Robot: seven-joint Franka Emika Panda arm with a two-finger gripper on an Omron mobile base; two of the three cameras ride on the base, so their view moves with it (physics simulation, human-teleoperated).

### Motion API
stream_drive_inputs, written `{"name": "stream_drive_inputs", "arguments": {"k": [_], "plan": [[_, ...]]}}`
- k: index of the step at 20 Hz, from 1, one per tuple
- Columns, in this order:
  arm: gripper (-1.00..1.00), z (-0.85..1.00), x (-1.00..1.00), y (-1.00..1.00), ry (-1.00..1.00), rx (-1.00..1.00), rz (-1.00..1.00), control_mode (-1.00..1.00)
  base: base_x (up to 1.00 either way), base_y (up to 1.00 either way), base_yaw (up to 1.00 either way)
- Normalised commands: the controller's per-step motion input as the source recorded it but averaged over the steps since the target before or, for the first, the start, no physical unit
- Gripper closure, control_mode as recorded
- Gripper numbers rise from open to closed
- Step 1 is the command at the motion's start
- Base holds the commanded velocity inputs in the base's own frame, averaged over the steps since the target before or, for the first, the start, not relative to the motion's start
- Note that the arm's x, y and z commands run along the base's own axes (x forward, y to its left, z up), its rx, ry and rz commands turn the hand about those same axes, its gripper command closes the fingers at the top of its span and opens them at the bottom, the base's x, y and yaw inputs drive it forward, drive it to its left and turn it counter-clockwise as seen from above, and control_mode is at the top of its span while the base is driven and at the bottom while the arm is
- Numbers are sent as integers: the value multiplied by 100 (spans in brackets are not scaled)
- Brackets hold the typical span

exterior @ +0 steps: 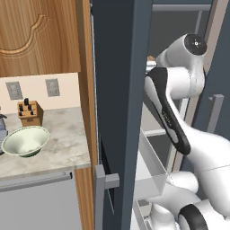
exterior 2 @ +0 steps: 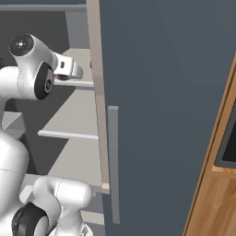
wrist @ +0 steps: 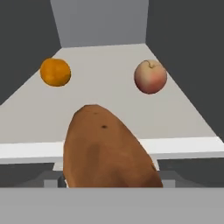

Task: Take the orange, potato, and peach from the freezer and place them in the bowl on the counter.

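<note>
Potato (wrist: pixel 107 148): lying right at my hand, long axis running away from me toward the freezer (wrist: pixel 100 22) back. I cannot tell whether my fingers are clamping it. Orange (wrist: pixel 55 72) sitting far left, peach (wrist: pixel 150 77) far right.

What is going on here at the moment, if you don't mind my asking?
The robot arm is reaching into the open freezer to collect produce. In the hand view the potato sits right at the gripper, apparently gripped, though the fingertips are hidden behind it. The orange and the peach lie farther back on the same light grey shelf, apart from each other. The bowl waits empty on the counter to the left of the freezer, so nothing has been delivered yet.
</note>
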Motion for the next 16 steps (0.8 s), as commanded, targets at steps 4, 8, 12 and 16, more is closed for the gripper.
{"name": "stream_drive_inputs", "arguments": {"k": [4,8,12,16], "plan": [[100,0,-100,-5,9,0,0,-100,0,0,0],[100,0,-100,-11,6,0,0,-100,0,0,0],[100,0,-93,-20,1,0,0,-100,0,0,0],[100,0,-89,-19,3,0,0,-100,0,0,0]]}}
